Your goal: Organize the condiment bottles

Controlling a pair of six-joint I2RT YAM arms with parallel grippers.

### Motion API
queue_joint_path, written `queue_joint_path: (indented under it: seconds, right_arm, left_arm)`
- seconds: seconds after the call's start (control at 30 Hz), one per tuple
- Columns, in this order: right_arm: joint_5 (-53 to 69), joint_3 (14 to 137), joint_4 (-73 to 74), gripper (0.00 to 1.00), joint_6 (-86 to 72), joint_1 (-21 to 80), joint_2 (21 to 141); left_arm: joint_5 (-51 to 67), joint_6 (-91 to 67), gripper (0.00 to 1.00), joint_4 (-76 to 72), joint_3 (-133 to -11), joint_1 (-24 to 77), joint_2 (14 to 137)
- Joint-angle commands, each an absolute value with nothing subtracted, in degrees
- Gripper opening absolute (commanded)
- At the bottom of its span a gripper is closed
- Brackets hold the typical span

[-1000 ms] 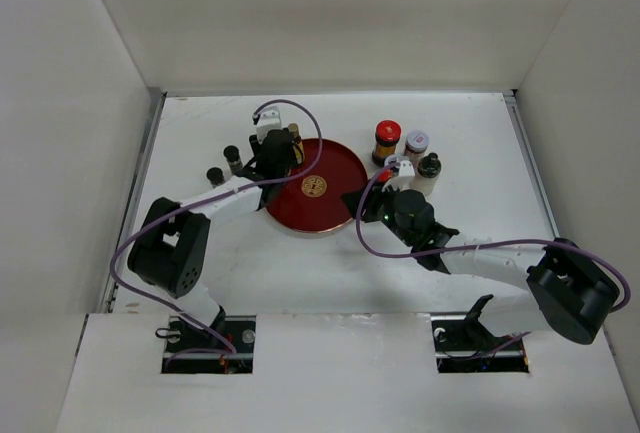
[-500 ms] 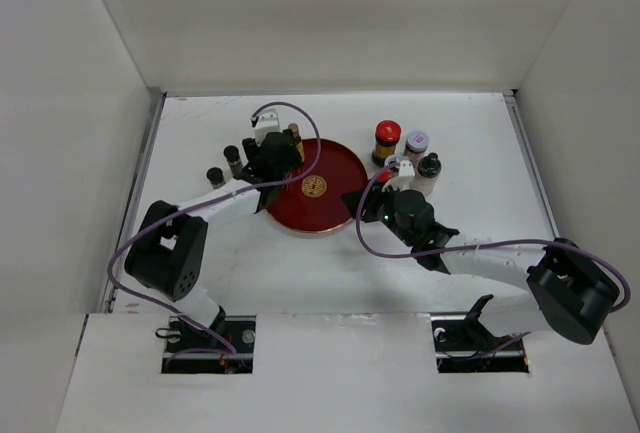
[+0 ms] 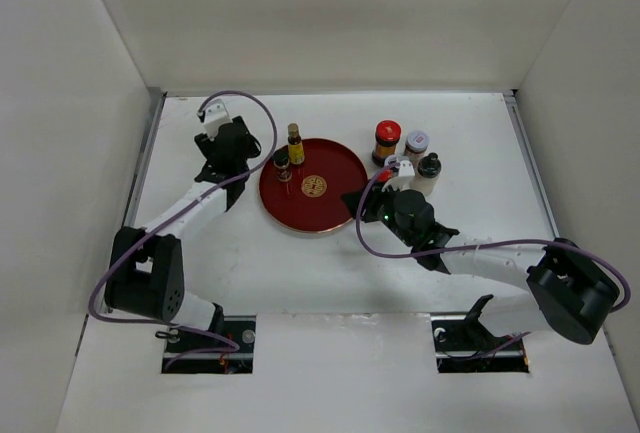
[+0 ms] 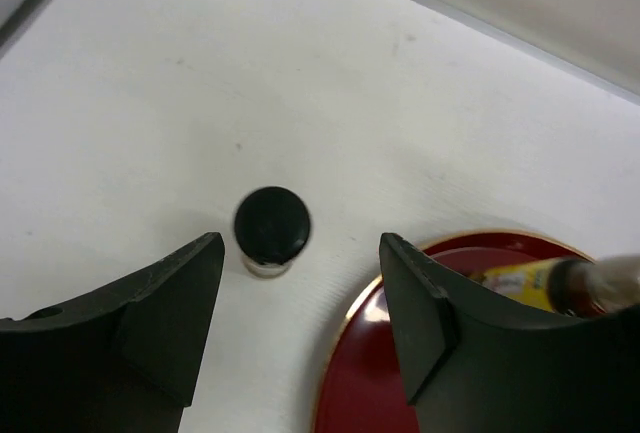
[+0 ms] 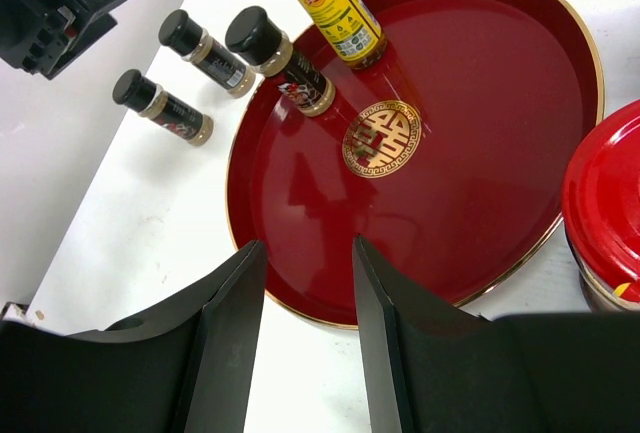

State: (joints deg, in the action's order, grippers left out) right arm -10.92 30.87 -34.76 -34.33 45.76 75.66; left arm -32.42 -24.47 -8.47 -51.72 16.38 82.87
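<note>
On the round dark-red tray (image 3: pixel 325 208) stand a yellow-labelled bottle (image 3: pixel 295 144) and a dark-capped brown bottle (image 3: pixel 282 163), both near its left rim. Two more dark-capped bottles (image 5: pixel 205 51) (image 5: pixel 160 105) stand on the table left of the tray. My left gripper (image 3: pixel 238 158) hangs open and empty over that spot, with one black cap (image 4: pixel 271 225) just ahead of its fingers. My right gripper (image 5: pixel 308 278) is open and empty over the tray's near rim (image 5: pixel 330 318). A red-lidded jar (image 3: pixel 387 137), a white-lidded jar (image 3: pixel 417 143) and a black-capped pale bottle (image 3: pixel 429 167) stand right of the tray.
White walls close in the table on the left, back and right. The red lid (image 5: pixel 605 203) sits close by the right gripper's right finger. The purple cable (image 3: pixel 250 103) loops above the left wrist.
The left gripper opened, left the dark-capped bottle standing on the tray's left side, and drew back to the left off the tray. The right arm has not moved.
</note>
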Motion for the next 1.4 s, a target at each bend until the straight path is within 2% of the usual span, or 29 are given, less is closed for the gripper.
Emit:
queue_joint_path:
  seconds: [0.0,0.47,0.7,0.83,0.97,1.37]
  right_arm:
    - [-10.9,32.0,-37.1,0.46,-34.0,46.0,75.2]
    - [-10.5,32.3,-37.4,0.47,-34.1,46.2,75.9]
    - [-10.4,32.2,-37.7,0.47,-34.2,46.2,76.1]
    - [-10.4,32.3,-37.5,0.47,-34.5,46.2,76.5]
    - [-10.5,31.9,-37.8,0.47,-34.4,46.2,75.7]
    - [-10.8,31.9,-37.8,0.46,-34.3,46.2,75.6]
  left_arm:
    - [-33.4,-24.3,0.62,-8.4,-51.8,14.7,83.5]
    - [-35.1,-23.0,0.6,-9.6,-56.0,13.6,92.4]
    - [-35.1,-23.0,0.48,-12.3,-57.5,13.3,94.6]
    - [-35.1,-22.1,0.36,-12.4,-58.4,13.1,94.6]
    - [-35.1,-22.0,0.29,-12.0,-58.2,13.3,92.6]
    - [-35.2,-22.9,0.29,-9.8,-50.1,20.3,75.9]
